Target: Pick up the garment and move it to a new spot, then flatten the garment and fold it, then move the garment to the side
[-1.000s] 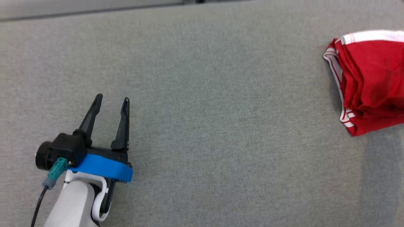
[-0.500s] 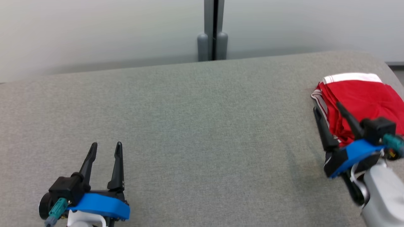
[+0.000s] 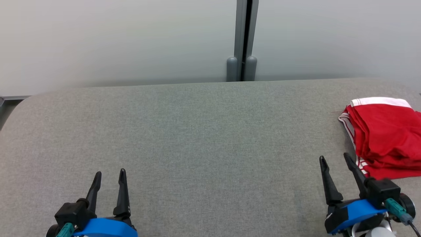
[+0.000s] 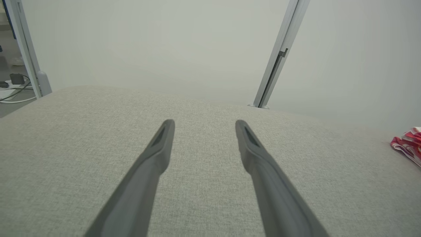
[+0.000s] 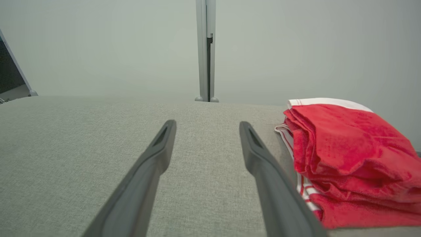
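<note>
A red garment with white trim lies folded in a pile at the right end of the grey fabric table. My right gripper stands open just to the left of the pile and nearer to me, with nothing between its fingers. In the right wrist view the garment lies right of the right gripper, close beside its right finger. My left gripper is open at the lower left, far from the garment. In the left wrist view the left gripper points over bare fabric, and the garment shows at the right edge.
A pale wall with a grey vertical post stands behind the table. The table's rounded left end and far edge are in view. Cables lie on the floor beyond the table's left end.
The head camera has tilted up, so the wall and post came into view. My right gripper has drawn back off the garment toward me and slightly left. The left gripper stays open.
</note>
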`<state>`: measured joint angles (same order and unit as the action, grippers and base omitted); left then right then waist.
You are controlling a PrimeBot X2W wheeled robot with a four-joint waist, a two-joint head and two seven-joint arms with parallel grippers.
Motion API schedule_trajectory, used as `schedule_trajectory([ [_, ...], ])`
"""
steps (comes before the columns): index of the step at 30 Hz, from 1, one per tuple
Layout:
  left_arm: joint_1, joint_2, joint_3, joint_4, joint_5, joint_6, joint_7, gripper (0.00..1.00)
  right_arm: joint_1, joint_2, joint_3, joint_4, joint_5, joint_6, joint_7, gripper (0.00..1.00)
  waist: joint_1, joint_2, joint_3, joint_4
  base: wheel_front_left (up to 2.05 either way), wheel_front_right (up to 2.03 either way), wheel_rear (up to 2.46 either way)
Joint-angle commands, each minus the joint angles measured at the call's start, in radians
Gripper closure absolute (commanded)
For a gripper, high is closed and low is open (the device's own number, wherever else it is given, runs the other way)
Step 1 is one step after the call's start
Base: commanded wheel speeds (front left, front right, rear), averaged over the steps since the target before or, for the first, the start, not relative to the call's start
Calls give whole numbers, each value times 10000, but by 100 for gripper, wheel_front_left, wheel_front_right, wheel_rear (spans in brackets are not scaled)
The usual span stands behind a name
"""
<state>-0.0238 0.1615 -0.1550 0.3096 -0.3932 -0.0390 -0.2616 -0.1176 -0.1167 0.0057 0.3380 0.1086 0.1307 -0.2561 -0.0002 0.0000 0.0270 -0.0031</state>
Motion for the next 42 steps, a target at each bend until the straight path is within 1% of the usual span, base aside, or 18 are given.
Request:
schedule_trajectory([
  [1,-4,24,3,17,7,-20,-43,0,152,71,-46,-53,-19,4,35,0,2,0,-16,12,0,0,0],
  [9,-133,-49,43,416,-190,-15,40,0,536,384,-237,-320,-325,5,425,0,2,0,-124,21,0,0,0],
  [15,-301,98,-62,644,-151,-53,211,0,698,460,-264,-429,-426,5,593,0,2,0,-155,-5,0,0,0],
  [42,-276,244,-343,324,-224,119,256,0,762,659,-461,-610,-323,4,552,0,2,0,-45,-80,0,0,0],
])
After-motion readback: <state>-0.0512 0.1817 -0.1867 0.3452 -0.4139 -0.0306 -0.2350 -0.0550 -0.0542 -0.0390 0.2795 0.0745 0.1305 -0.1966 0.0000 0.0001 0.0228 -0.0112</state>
